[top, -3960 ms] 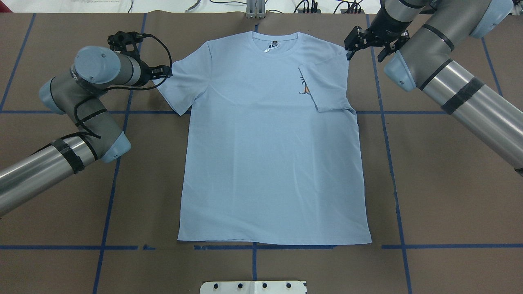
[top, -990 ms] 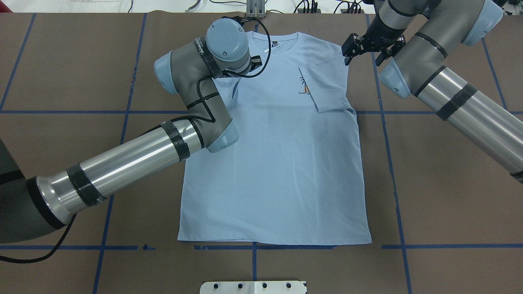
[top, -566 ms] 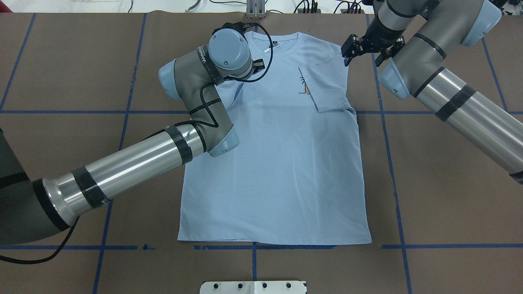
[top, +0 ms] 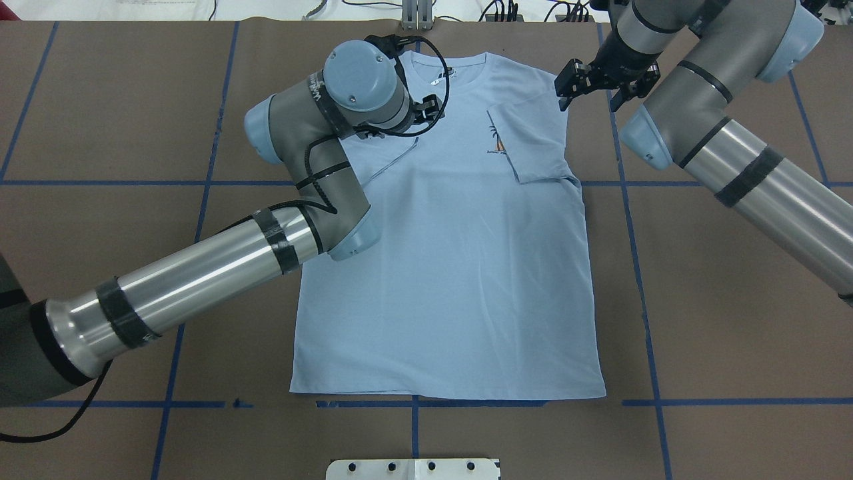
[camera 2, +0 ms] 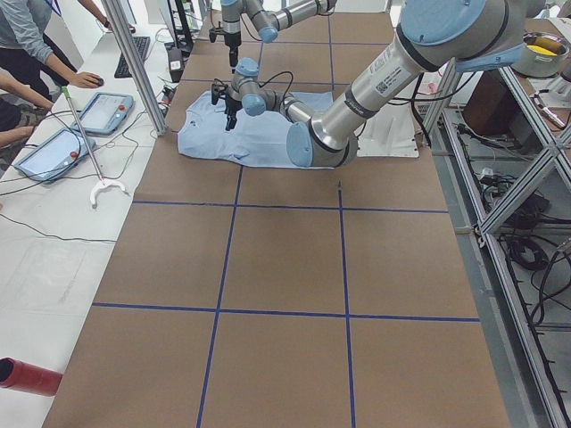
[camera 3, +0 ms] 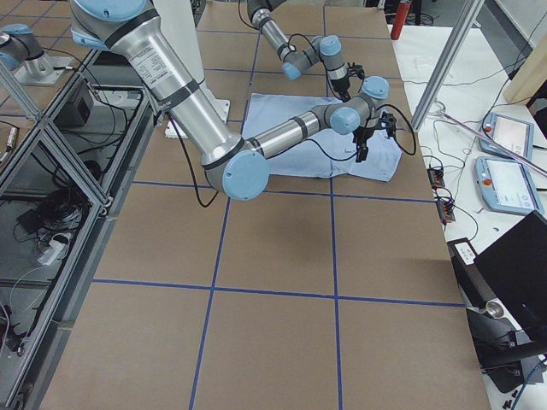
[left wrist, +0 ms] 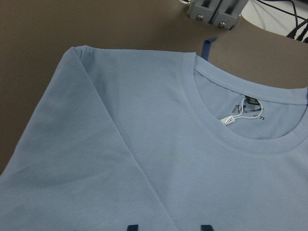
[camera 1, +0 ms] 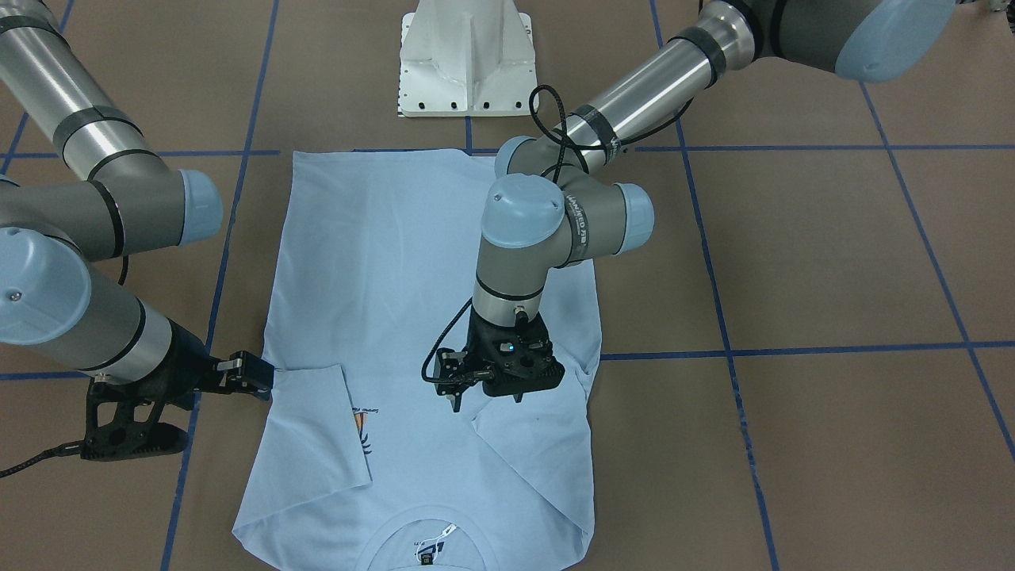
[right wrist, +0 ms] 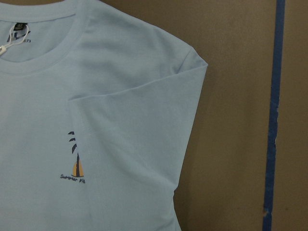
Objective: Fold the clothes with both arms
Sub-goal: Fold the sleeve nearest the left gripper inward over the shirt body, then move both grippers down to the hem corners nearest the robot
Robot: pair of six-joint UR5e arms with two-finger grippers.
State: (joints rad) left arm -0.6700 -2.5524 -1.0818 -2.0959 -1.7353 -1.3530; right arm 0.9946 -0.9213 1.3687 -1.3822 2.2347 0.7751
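The light blue T-shirt (top: 453, 267) lies flat, front up, collar at the far edge. Its right sleeve (top: 533, 140) is folded in beside the palm-tree print (right wrist: 74, 161). Its left sleeve (camera 1: 531, 452) lies folded in over the chest. My left gripper (camera 1: 485, 396) hovers just above that sleeve's inner corner, open and empty; two separated fingertips show at the bottom of the left wrist view, with the neck label (left wrist: 228, 119) beyond. My right gripper (top: 592, 99) is open and empty just above the shirt's right shoulder edge. The shirt fills the left part of the right wrist view (right wrist: 134, 120).
The brown table carries a grid of blue tape lines (top: 640, 280). The white pedestal base (camera 1: 464, 63) stands at the near edge behind the hem. A grey metal bracket (top: 416, 17) sits beyond the collar. Operators and tablets (camera 2: 98, 111) are past the far edge.
Four seconds ago the left sleeve lay spread out with my left gripper at its edge. Now it is folded inward and lies flat, with my left gripper over the chest. The right gripper has barely moved.
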